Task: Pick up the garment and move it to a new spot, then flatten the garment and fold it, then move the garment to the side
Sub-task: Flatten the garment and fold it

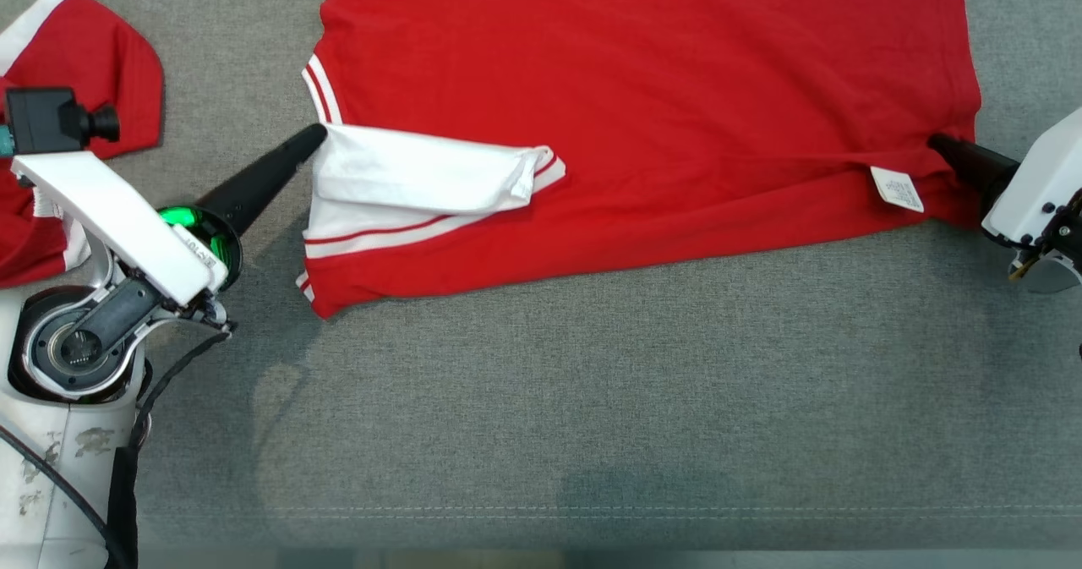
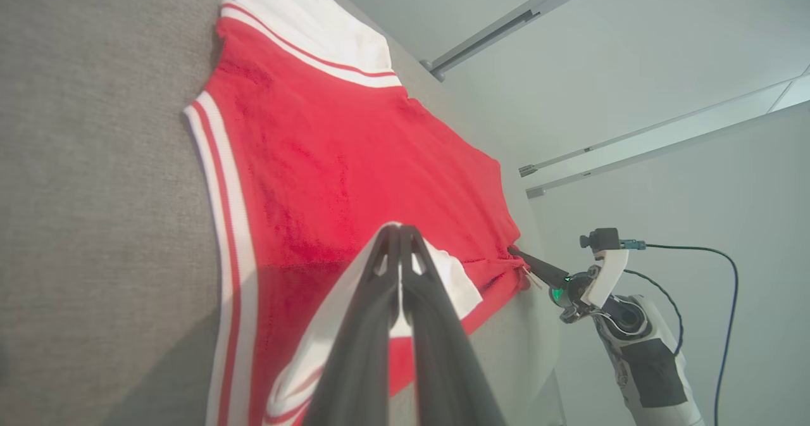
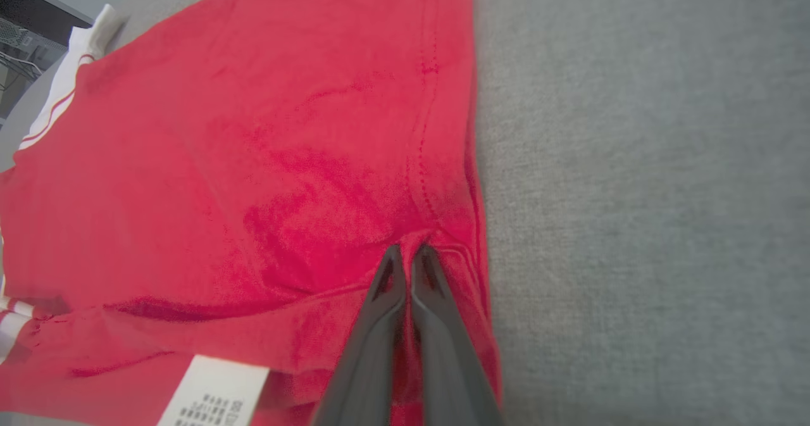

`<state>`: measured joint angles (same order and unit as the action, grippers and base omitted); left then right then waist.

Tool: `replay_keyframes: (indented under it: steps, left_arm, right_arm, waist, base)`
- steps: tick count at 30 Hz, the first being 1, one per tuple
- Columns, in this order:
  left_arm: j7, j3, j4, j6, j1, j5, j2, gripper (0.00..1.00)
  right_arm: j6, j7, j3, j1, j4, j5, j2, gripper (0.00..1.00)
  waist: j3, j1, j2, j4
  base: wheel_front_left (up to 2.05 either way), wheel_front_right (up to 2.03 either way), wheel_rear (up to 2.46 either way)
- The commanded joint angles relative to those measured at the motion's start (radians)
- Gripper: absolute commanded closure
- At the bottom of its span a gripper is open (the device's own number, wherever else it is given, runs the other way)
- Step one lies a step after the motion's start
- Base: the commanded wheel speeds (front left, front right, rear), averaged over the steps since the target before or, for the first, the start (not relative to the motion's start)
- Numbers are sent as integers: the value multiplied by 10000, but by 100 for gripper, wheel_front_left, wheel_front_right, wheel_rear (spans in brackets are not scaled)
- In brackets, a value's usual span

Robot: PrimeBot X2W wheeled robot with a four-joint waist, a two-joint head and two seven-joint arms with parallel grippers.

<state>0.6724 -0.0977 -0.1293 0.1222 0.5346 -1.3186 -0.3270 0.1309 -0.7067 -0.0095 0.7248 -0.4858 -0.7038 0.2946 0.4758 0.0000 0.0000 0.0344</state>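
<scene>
1. Head view: the red garment (image 1: 642, 87) with white striped trim lies spread on the grey surface (image 1: 592, 400), reaching past the top edge of the view. A white flap (image 1: 423, 176) is folded over onto the red at its left side.
2. The left gripper (image 1: 319, 132) has its fingers together, pinching the garment at the upper left corner of that flap. The right gripper (image 1: 934, 140) is likewise closed, on the garment's right edge, with creases running from its tip. A white label (image 1: 898, 189) lies just beside it.
3. A second red cloth (image 1: 93, 62) lies apart at the far left.
4. Left wrist view: the two dark fingers (image 2: 380, 287) meet at their tips over the white fabric, with the red body stretching away beyond them. The right gripper (image 2: 511, 249) touches the garment's far edge.
5. Right wrist view: the fingers (image 3: 386, 287) are pressed together on the red fabric near its stitched hem, which puckers at the tips. The label (image 3: 212, 394) lies at the lower left, and bare grey surface (image 3: 633, 160) is on the right.
</scene>
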Motion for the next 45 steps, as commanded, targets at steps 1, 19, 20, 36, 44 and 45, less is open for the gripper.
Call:
replay_keyframes:
  steps: [1,19,20,36,44,45]
  left_arm:
    - [-181,436,120,74,505,-101,-335,100]
    - [-3213,-178,292,83,224,443,-596,0]
    - [-3712,-215,356,83,-5,876,-727,0]
    - [-6665,-1297,319,-1682,-2742,5010,-632,0]
    - [-6209,-1685,-292,-1912,-2778,5189,-625,0]
    - [-6152,-1710,-330,-1901,-2760,5189,-652,0]
  right_arm:
    - [-2,100,120,116,1,-66,78,100]
    - [-2,2841,662,-1200,892,-1706,316,0]
    - [-2,3242,676,-1538,1202,-1674,369,0]
    - [-2,8577,-15,-4874,2448,2825,-710,0]
    - [-2,8614,154,-4251,1489,3663,-1164,0]
    - [-2,8576,238,-4109,1324,3698,-1128,0]
  waist:
    - [63,0,0,42]
    - [-37,0,0,77]
    - [-110,0,0,61]
    - [-1144,0,0,-333]
    - [-1334,0,0,-555]
    - [-1341,0,0,-581]
  base:
    - [0,0,0]
    - [0,0,0]
    - [0,0,0]
    - [0,0,0]
    - [0,0,0]
    - [0,0,0]
